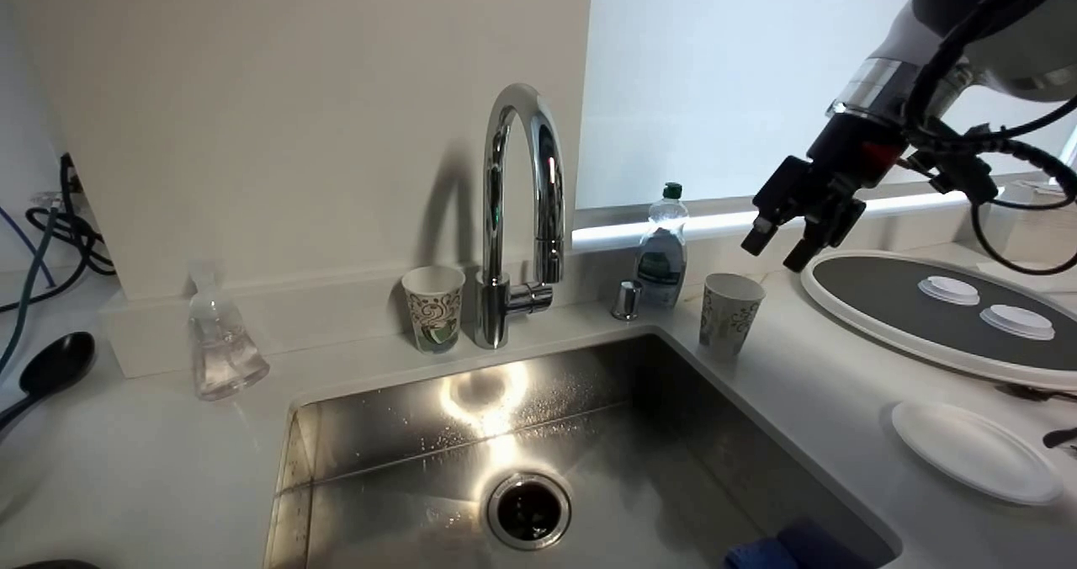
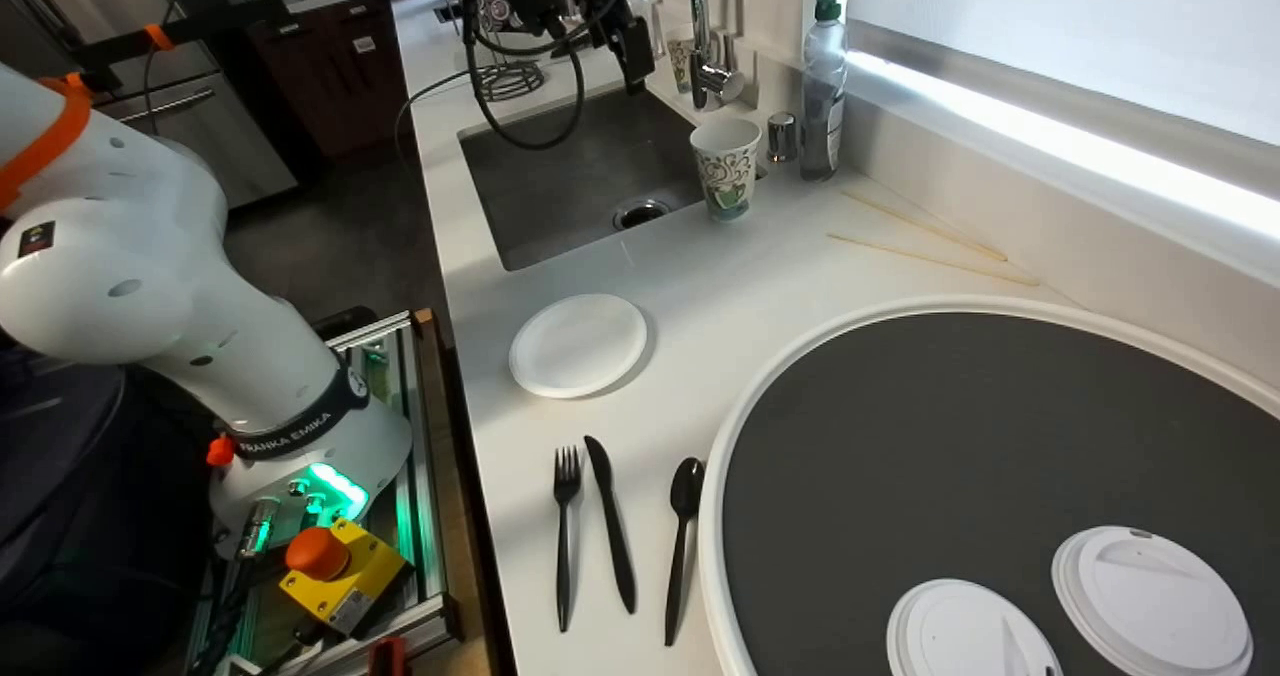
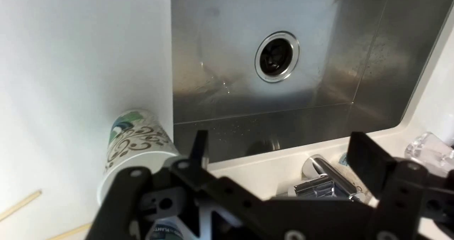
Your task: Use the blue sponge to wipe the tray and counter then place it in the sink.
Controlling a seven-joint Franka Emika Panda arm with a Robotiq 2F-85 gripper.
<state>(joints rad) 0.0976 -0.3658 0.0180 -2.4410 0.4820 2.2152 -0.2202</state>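
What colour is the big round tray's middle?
Dark grey; the tray shows best in an exterior view.

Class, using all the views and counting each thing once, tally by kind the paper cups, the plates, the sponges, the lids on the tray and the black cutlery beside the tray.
Paper cups: 2
Lids: 2
Plate: 1
Sponge: 1
Fork: 1
Knife: 1
Spoon: 1
Total: 9

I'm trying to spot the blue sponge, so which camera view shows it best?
An exterior view: only there does the blue sponge show, lying in the sink, partly cut off by the picture's bottom edge. The remaining views, the wrist view among them, show part of the sink but no blue sponge.
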